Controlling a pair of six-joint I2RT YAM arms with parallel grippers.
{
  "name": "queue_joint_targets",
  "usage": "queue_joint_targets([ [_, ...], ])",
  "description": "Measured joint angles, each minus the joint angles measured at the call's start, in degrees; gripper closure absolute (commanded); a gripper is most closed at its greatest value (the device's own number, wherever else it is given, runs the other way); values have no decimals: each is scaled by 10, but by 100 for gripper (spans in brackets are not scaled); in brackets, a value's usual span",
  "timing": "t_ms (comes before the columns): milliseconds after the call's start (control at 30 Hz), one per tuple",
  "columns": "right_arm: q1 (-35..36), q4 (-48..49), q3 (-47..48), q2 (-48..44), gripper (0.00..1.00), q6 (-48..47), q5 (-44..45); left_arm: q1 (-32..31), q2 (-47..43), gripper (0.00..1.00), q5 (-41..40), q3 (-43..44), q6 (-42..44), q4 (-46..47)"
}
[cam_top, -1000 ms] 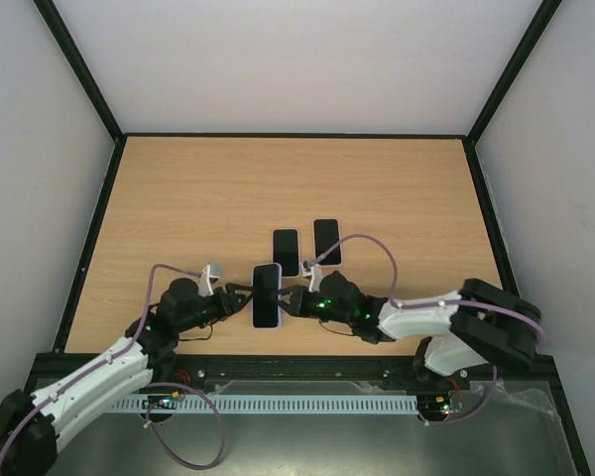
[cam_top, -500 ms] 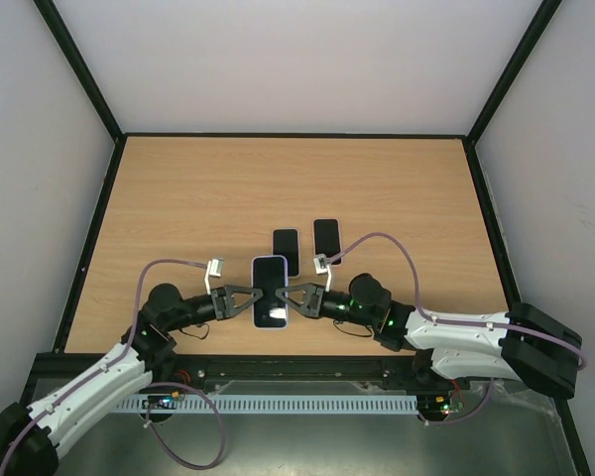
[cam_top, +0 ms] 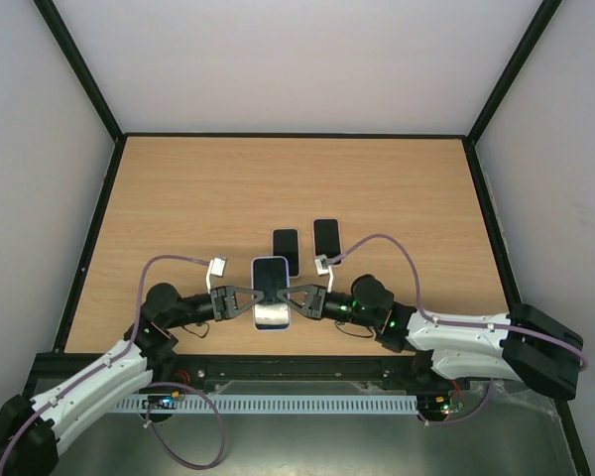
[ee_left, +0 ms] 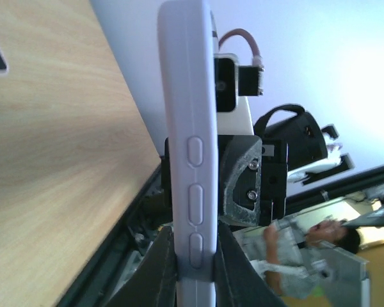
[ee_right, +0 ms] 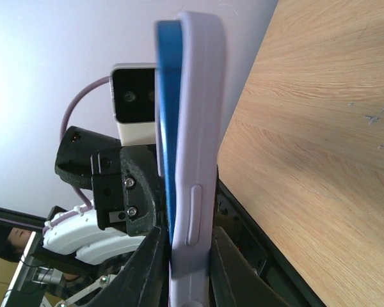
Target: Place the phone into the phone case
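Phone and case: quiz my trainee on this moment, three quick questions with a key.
1. True or false: the left end effector and right end effector pinch the case from opposite sides.
2. How many spare phones lie on the table?
3. In the right wrist view, the blue phone is: A flush inside; B sticking out of the case; C on the table.
Key: 1 true; 2 two; 3 B.

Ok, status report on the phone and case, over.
Left claw shut on phone case. Right claw shut on it too. Phone edge proud of case. Two other phones behind, apart.
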Motion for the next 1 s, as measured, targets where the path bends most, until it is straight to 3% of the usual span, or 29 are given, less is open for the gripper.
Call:
queue_joint_targets([
  [333, 0, -40, -3, -36, 50, -22, 23, 0, -41, 98, 5, 0, 27, -50],
  [533, 0, -137, 42, -74, 48, -51, 70, 0, -48, 98, 28, 0, 43, -59],
  [633, 0, -177, 69, -75, 50, -55, 87, 0, -49, 98, 39, 1, 46, -57],
  [1000, -1, -215, 87, -68, 84, -53, 108, 0, -51, 98, 64, 3, 54, -63],
])
